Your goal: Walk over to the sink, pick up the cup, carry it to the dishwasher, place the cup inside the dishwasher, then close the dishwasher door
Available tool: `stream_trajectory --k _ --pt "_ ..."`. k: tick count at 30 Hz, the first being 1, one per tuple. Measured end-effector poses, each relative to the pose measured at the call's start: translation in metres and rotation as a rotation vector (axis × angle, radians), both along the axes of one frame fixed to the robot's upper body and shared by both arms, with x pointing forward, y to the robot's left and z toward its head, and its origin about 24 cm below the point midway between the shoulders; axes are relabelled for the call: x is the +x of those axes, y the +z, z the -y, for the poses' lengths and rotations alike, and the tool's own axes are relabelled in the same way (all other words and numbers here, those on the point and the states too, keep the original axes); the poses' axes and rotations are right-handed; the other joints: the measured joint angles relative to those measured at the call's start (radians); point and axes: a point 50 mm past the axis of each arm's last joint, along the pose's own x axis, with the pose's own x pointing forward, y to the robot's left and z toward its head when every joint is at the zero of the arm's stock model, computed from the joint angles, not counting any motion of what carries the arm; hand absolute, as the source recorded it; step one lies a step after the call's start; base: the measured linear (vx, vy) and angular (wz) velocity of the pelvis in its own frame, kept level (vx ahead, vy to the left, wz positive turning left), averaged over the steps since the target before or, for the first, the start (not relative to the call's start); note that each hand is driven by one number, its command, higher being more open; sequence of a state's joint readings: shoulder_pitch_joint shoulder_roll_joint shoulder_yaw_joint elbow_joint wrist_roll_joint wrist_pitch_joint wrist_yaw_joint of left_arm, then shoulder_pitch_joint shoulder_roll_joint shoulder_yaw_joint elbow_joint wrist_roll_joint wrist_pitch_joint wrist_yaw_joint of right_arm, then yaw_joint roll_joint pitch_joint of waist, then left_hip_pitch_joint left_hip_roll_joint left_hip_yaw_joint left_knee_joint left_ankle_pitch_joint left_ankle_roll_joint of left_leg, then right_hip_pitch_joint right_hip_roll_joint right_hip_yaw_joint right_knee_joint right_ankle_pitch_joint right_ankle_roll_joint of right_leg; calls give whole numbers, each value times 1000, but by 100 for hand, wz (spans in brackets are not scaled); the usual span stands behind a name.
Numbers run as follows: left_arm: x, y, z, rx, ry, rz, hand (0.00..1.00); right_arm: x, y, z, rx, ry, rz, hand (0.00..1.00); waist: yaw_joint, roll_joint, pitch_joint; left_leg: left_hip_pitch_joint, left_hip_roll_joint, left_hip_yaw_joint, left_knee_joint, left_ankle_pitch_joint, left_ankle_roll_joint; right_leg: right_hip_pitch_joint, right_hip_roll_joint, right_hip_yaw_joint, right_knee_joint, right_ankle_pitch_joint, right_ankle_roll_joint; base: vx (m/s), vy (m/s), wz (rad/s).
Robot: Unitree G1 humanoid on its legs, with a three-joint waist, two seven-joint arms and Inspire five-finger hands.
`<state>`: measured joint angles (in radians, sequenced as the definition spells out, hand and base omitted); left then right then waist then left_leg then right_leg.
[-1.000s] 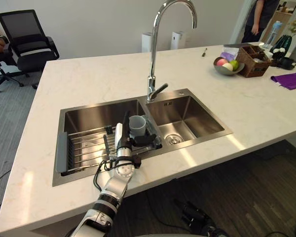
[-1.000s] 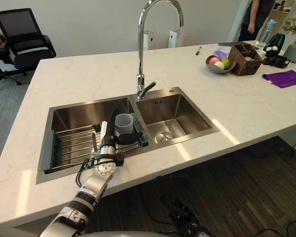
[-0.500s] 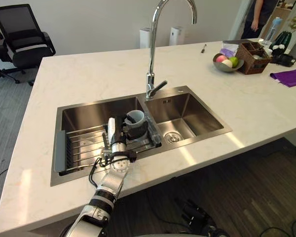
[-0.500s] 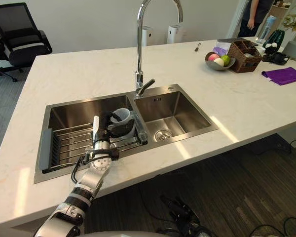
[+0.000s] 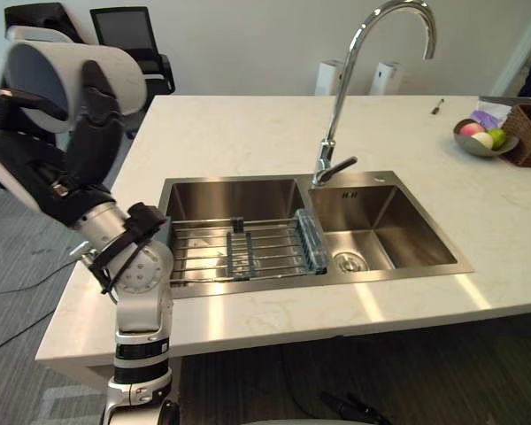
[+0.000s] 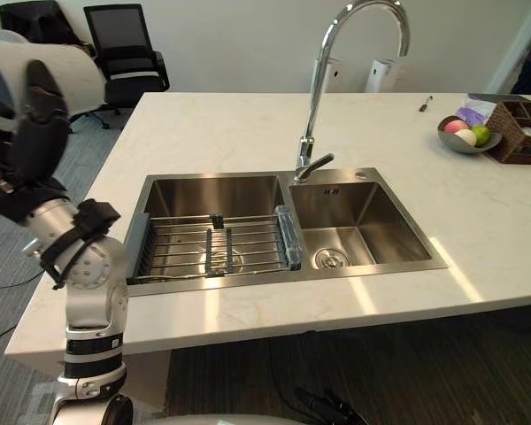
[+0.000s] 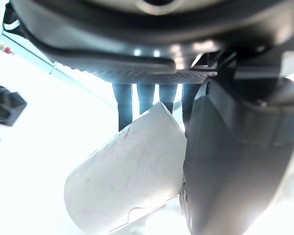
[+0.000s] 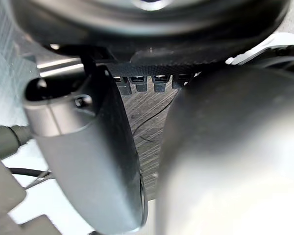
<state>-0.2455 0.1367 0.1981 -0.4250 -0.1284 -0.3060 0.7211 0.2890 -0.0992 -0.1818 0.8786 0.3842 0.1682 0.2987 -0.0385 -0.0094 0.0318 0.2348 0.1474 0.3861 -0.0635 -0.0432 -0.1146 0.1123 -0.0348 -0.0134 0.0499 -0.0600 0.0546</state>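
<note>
My left hand (image 5: 37, 173) is raised high at the left, close to the camera and off the counter's left end. Its fingers are curled round the pale grey cup (image 5: 64, 74), which lies tilted on its side in the grasp. The left wrist view has the cup (image 7: 128, 180) pressed between the fingers (image 7: 123, 104) and the thumb. Below and to the right is the steel double sink (image 5: 248, 190), its left basin holding a wire rack (image 5: 239, 250) with nothing on it. My right hand (image 8: 85, 142) hangs over dark floor with relaxed fingers.
A tall chrome faucet (image 5: 338, 115) rises behind the sink's divider. On the counter's far right are a fruit bowl (image 5: 478, 142) and a wicker basket (image 5: 527, 133). Black office chairs (image 5: 133, 35) stand beyond the counter's left end.
My left hand has lifted the cup off the sink rack and swung it up to the left, near the camera. The whole view has also shifted.
</note>
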Motion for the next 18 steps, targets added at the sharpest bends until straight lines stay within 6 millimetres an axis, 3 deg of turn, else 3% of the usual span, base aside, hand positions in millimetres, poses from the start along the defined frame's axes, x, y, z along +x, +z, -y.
stream_trajectory --k 7,18 --pt "-36 -8 -20 -108 85 90 0 -5 -2 1 -13 41 -79 100 32 1 -12 -29 -4 -94 18 2 3 38 -10 -90 -19 -12 -4 -8 -33 38" --pt "-70 -50 -49 -154 305 -139 0 -14 -6 3 -41 131 -166 100 95 5 -13 -82 -24 -289 34 28 8 103 -28 -270 -29 -41 -7 -26 -41 51"
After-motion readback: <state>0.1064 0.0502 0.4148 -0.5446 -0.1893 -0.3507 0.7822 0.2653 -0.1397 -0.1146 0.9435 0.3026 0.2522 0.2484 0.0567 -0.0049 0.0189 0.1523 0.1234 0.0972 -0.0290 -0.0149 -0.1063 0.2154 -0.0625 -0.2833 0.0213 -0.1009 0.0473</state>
